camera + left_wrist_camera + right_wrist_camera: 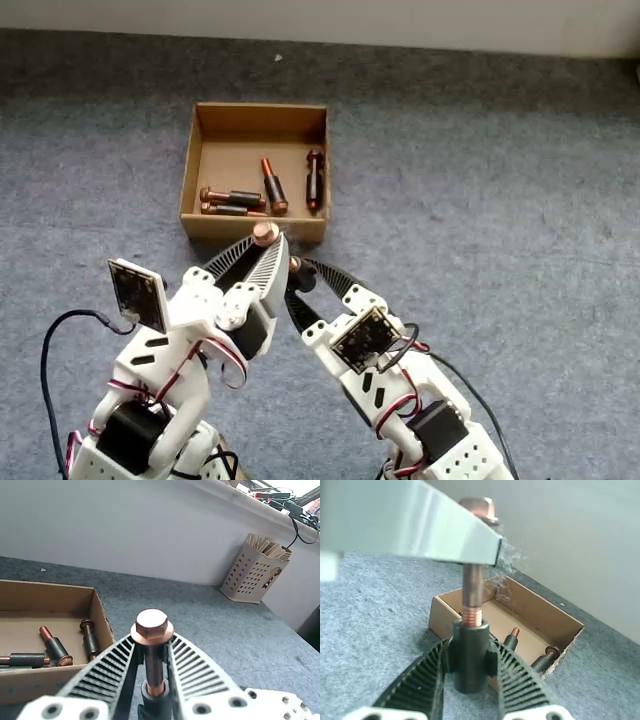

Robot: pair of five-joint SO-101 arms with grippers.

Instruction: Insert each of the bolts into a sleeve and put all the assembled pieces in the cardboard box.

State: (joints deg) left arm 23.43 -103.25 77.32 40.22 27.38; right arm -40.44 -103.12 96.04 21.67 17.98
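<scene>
Grey felt-like covering lay over the table (520, 200), with a pale wall (125, 525) behind it. The cardboard box (190, 180) stood open toward the far side of the table. Four assembled pieces (273, 186) lay on its floor: in the high view, two side by side near the left wall, one slanted at the middle, one along the right wall. Both arms met just in front of the box's near wall. The left gripper (152, 645) had its ribbed fingers (112, 667) closed narrow on a copper-coloured bolt (154, 625), clamped on the shank right under the hex head, with the bolt upright and head up. The right gripper (470, 652) sat below it, its fingers (427, 680) closed on a dark sleeve (470, 660), also upright. The bolt's threaded end sat in the sleeve's upper mouth, and most of the shank was still outside. Bolt and sleeve were in line and held above the table, not touching the box. A pale blurred part of the left arm crossed the right wrist view in front of the bolt's head. A perforated beige holder (252, 575) with wooden sticks stood by the wall, well apart from the box.
</scene>
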